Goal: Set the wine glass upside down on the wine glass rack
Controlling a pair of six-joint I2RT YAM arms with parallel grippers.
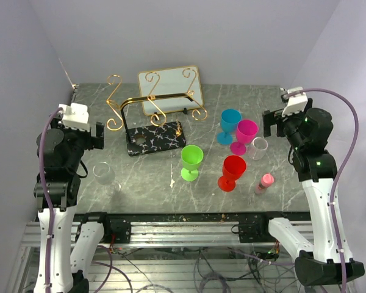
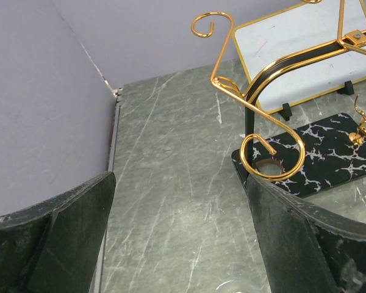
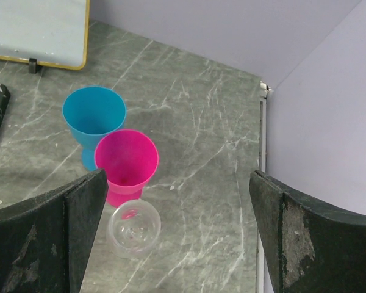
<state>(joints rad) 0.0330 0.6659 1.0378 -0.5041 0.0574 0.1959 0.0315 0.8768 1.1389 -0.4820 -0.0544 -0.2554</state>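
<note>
Jaws wide apart, empty: left gripper [image 2: 180, 207], right gripper [image 3: 177, 201].

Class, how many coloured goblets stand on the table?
4: blue goblet and pink goblet at the back right, green goblet mid-table, red goblet right of it. None seems hidden.

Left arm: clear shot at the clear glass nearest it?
Likely yes: the clear glass stands alone, with nothing between it and the open left claw; the rack sits well aside.
</note>
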